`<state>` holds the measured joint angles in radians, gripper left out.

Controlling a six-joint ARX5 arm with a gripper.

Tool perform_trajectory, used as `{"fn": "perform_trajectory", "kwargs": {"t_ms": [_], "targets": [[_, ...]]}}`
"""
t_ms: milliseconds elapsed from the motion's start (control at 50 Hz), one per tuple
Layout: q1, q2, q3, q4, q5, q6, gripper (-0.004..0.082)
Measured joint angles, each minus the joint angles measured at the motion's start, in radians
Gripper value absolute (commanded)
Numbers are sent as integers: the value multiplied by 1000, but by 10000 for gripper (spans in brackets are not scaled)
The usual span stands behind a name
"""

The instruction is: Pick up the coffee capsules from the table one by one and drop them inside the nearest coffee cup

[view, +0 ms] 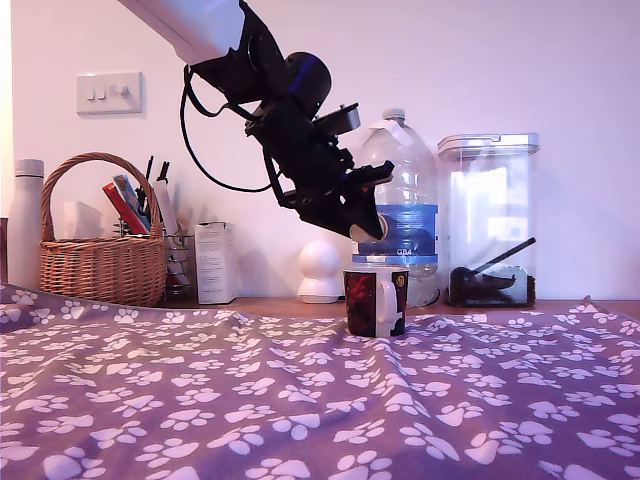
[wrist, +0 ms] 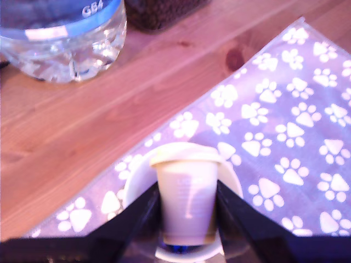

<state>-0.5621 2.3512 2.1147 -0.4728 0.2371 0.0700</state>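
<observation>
**Capsule held over the mug**

Capsule first: in the exterior view you see one small cream-white coffee capsule (view: 366, 232) pinched at the tip of the black gripper (view: 368, 228), hanging just above the short dark mug with the red-and-black picture and white handle (view: 376, 300). That mug stands on the purple paw-print cloth of the table (view: 200, 400), near the brown wooden strip at the far edge. Behind it rises a big clear water bottle (view: 400, 215) with a blue label; the print there is too small for you to read. To the exterior view's right stands a clear lidded canister (view: 490, 220) holding dark contents and a scoop. To the left you have a white snowman-shaped gadget (view: 321, 270), a small white box (view: 215, 262), a wicker basket (view: 100, 250) of odds and ends, and a wall switch (view: 109, 93) above.

In the wrist view the bottle's label (wrist: 60, 13) reads "GB4". The capsule (wrist: 186, 192) sits upright between the two dark fingers (wrist: 137, 219), which close against its sides. Directly beneath it you see the mug's white rim (wrist: 134, 181), on the cloth beside the bare wood.
</observation>
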Motion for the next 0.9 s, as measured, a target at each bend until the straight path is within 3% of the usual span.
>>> {"fn": "perform_trajectory", "kwargs": {"t_ms": [340, 900], "targets": [[-1, 71, 0, -11, -3, 6, 214], [0, 71, 0, 39, -3, 9, 214]]}}
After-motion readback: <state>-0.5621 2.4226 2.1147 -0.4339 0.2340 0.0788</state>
